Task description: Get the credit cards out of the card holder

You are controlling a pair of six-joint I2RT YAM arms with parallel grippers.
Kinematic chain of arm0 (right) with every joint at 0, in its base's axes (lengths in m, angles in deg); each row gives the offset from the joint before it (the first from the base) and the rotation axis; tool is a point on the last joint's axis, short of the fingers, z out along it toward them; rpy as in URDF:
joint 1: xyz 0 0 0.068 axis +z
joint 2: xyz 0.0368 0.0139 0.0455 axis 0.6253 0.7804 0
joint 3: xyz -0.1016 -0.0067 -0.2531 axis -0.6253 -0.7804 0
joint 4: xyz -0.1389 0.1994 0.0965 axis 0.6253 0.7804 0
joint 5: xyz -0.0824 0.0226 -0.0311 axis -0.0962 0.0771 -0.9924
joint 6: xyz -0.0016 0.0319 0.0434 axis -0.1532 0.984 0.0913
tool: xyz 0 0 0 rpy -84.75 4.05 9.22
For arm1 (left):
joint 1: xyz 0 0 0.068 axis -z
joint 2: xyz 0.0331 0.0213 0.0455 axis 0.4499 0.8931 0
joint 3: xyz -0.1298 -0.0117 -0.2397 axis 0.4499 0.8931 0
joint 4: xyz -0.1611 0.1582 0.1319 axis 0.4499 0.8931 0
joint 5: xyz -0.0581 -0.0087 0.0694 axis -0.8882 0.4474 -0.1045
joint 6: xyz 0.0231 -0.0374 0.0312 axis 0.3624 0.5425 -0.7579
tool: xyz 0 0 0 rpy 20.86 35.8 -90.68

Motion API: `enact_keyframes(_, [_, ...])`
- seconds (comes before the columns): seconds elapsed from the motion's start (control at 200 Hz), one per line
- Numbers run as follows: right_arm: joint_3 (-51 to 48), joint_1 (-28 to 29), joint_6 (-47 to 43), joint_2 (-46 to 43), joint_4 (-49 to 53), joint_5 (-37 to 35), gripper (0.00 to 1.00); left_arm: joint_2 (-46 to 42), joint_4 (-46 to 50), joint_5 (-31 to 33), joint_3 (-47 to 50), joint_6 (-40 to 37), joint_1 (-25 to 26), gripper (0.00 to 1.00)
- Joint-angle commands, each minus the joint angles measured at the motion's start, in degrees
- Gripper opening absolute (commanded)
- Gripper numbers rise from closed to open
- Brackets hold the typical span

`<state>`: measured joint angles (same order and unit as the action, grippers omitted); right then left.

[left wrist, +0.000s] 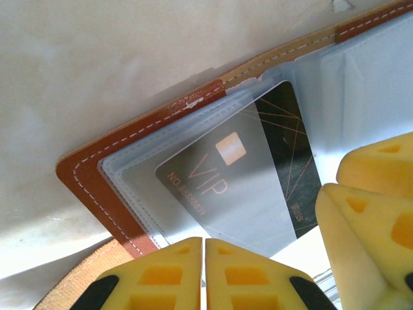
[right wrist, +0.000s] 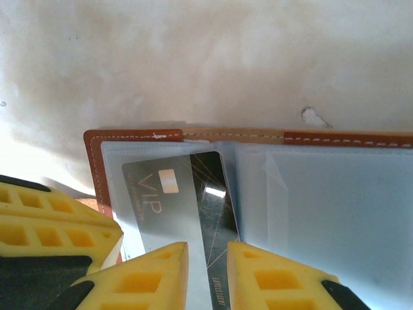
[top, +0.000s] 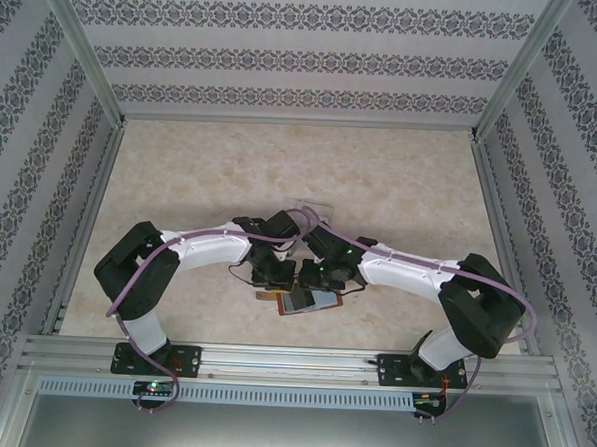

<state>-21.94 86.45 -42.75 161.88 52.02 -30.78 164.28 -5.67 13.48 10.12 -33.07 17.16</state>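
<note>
The left gripper (left wrist: 204, 274) sits closest to its wrist camera. Its two yellow fingers are nearly closed, with only a small gap between them and nothing visible in the pinch. Their tips are by the edge of the card in the card holder (left wrist: 97, 194), over a clear sleeve; whether they bear down on it cannot be told.

The right gripper (right wrist: 208, 278) has its jaws a narrow way apart. The dark band of the VIP credit card (right wrist: 161, 194) shows in that gap. Whether the pads touch the card cannot be told.

The card holder lies open and flat on the pale mottled table (right wrist: 193, 51). Its reddish-brown stitched leather border frames the clear plastic sleeves (right wrist: 335, 206). The card sits in the sleeve nearest the holder's brown corner, slightly tilted. Its grey face, with gold "VIP" lettering and a small chip, faces up, and its dark band lies toward the spine. The sleeves on the other page look blue-grey.

From above, the holder rests near the table's near edge, midway between the two arm bases. Both grippers are bent down over it, close beside each other.
</note>
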Motion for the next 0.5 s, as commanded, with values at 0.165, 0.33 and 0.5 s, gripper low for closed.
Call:
enact_keyframes(0.165, [0.18,-1.86,-2.6,2.69,-0.8,2.45,0.24,2.39,-1.33,-1.09,-0.07,-0.29,0.66,0.12])
enact_keyframes(0.33, [-0.43,-2.29,-2.83,3.27,-1.54,3.3,0.24,3.02,-0.18,0.06,0.24,-0.6,0.67,0.12])
enact_keyframes(0.5, [-1.73,-2.7,-2.32,3.38,-3.33,5.51,0.24,3.54,2.21,2.29,0.11,-1.39,0.66,0.11])
